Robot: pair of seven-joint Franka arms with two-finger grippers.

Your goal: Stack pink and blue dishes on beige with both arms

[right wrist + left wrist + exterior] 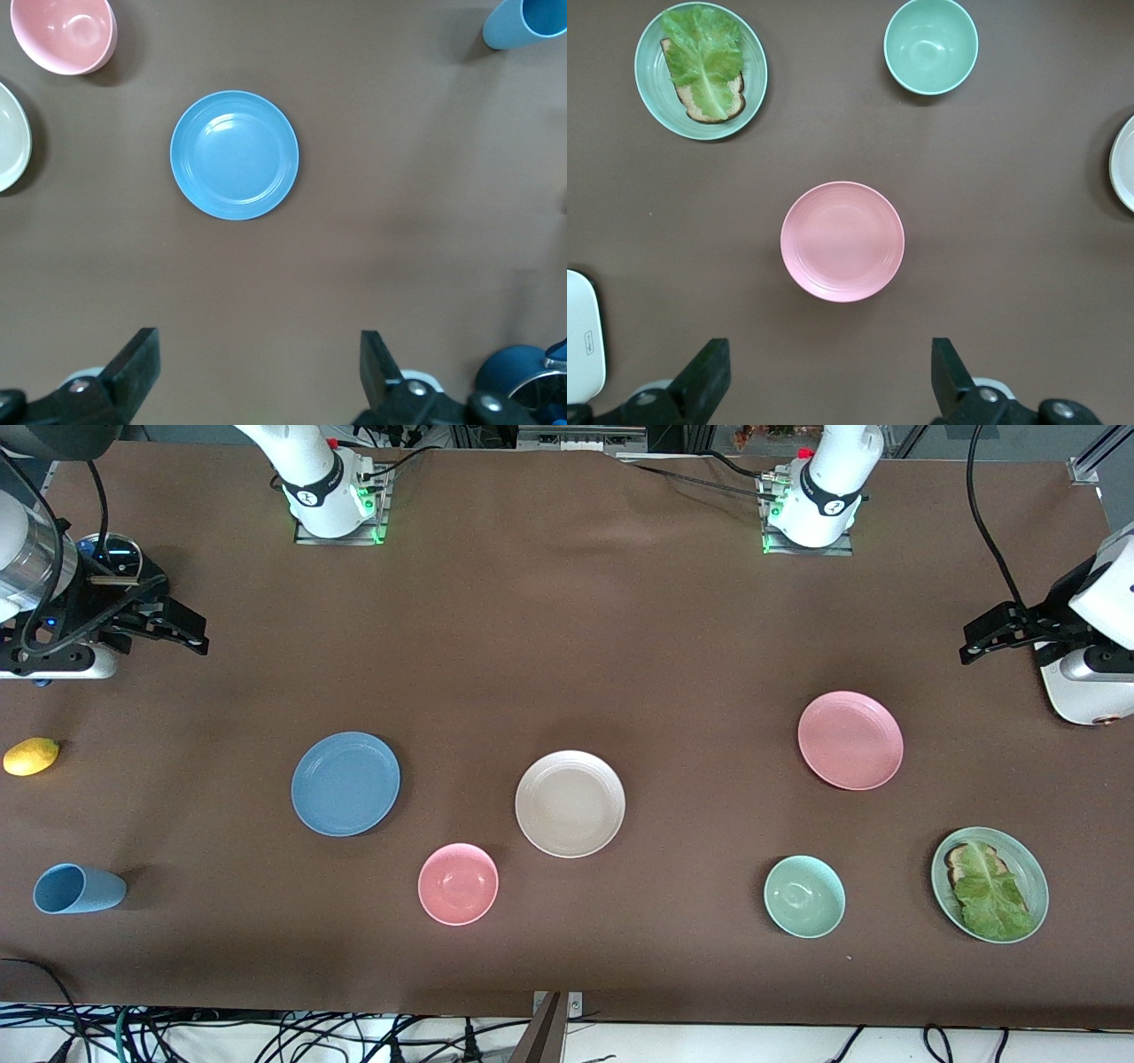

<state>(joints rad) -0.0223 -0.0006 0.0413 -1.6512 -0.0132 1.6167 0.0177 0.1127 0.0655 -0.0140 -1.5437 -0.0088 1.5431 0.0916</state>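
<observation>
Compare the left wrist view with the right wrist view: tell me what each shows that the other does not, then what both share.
Only the left wrist view shows the pink plate, the green bowl and the green plate with lettuce, framed by the open left gripper. Only the right wrist view shows the blue plate, pink bowl, blue cup and the open right gripper. Both catch the beige plate and brown table.

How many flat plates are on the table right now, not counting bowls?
4. The blue plate lies toward the right arm's end, the beige plate mid-table, the pink plate toward the left arm's end, and the green plate with lettuce nearer the camera than the pink one.
</observation>
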